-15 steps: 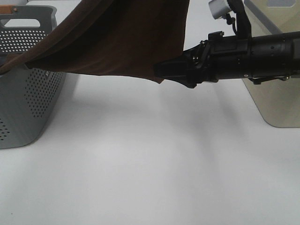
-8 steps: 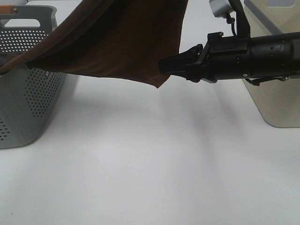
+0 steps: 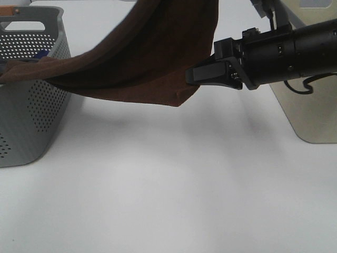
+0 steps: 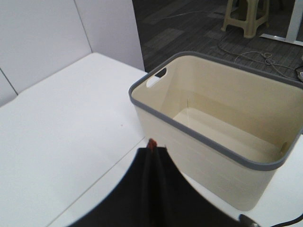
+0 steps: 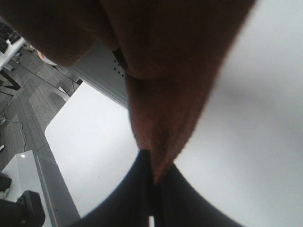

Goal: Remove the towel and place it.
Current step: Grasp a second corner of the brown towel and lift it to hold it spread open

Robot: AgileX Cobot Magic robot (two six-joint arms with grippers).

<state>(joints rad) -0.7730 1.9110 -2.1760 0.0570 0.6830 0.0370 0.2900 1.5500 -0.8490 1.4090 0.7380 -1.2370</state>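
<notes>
One towel (image 3: 142,58), two baskets, two pincers: the towel hangs above the worktop (image 3: 168,184), one end draped on the grey basket's (image 3: 31,116) rim and the rest rising out of view, with the beige basket (image 3: 310,121) off to the right. The right pincer (image 3: 190,76) is clamped on its right edge, and the left pincer (image 4: 151,149) is closed on a brown sliver of it. Since a second ago the right arm has tilted up and drawn back rightward, leaving the towel's corner dangling below it.
</notes>
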